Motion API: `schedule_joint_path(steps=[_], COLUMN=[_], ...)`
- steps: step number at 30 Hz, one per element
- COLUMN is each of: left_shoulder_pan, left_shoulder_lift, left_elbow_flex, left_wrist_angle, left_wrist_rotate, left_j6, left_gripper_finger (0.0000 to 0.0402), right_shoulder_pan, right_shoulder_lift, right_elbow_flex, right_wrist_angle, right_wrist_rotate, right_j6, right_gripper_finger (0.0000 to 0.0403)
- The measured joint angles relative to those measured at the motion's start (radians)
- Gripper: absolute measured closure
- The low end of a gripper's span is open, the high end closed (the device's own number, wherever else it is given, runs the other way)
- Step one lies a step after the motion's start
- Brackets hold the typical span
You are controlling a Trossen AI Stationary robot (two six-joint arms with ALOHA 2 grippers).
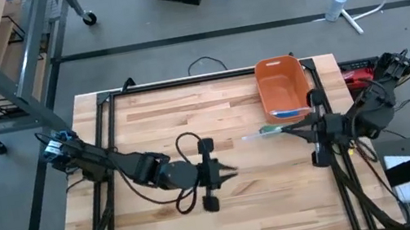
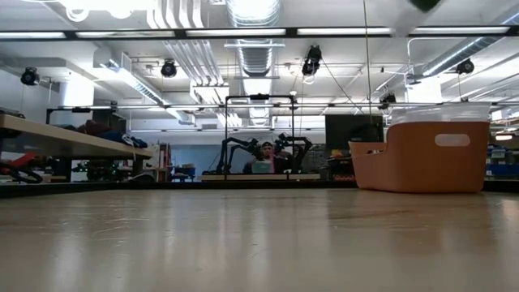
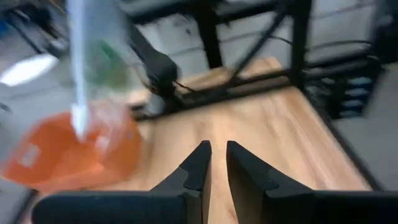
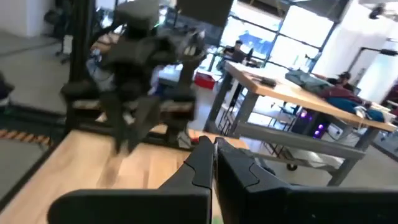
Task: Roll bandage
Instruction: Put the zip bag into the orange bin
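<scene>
There were two arms, one orange bin [image 1: 264,81] and one bandage [image 1: 260,133] over the wooden table [image 1: 285,201].

In the high view the right gripper [image 1: 283,129] was at the right side of the table, just near of the bin. Its fingers were pressed together on the end of the bandage, a pale strip with some green on it, which pointed to the left. The left gripper [image 1: 233,173] was in the middle of the table, pointing right, well apart from the bandage. Its two fingers [image 3: 198,163] stood a little apart, and nothing was between them.

The left wrist view showed what the high view did not: the bandage [image 3: 87,68] was blurred and half transparent, in front of the bin [image 3: 56,155]. The right wrist view showed the right fingers [image 4: 202,158] closed together and the left arm blurred beyond them. The low view showed neither of these two arms, only the bin [image 2: 422,158] at the right and one person between other black arms far behind in the room.
</scene>
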Motion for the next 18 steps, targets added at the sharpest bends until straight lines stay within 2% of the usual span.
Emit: schedule_joint_path(steps=[3, 8, 14, 18], left_shoulder_pan=[0.019, 0.049, 0.102, 0.139], left_shoulder_lift=[0.007, 0.019, 0.083, 0.122], left_elbow_flex=[0.0, 0.001, 0.001, 0.0], left_wrist_angle=[0.117, 0.277, 0.446, 0.468], left_wrist_rotate=[-0.038, -0.04, 0.018, 0.01], left_j6=[0.09, 0.195, 0.207, 0.209], left_gripper_finger=[0.0351, 0.0311, 0.0232, 0.019], right_shoulder_pan=[0.0, -0.004, -0.027, -0.039], right_shoulder_lift=[0.007, 0.046, 0.071, 0.087], right_elbow_flex=[-0.001, -0.004, -0.004, -0.004], right_wrist_angle=[-0.037, -0.058, -0.036, -0.036], right_wrist_rotate=[-0.016, -0.018, -0.017, -0.017], right_j6=[-0.007, 0.0, 0.026, 0.036], right_gripper_finger=[0.0403, 0.0403, 0.0403, 0.0403])
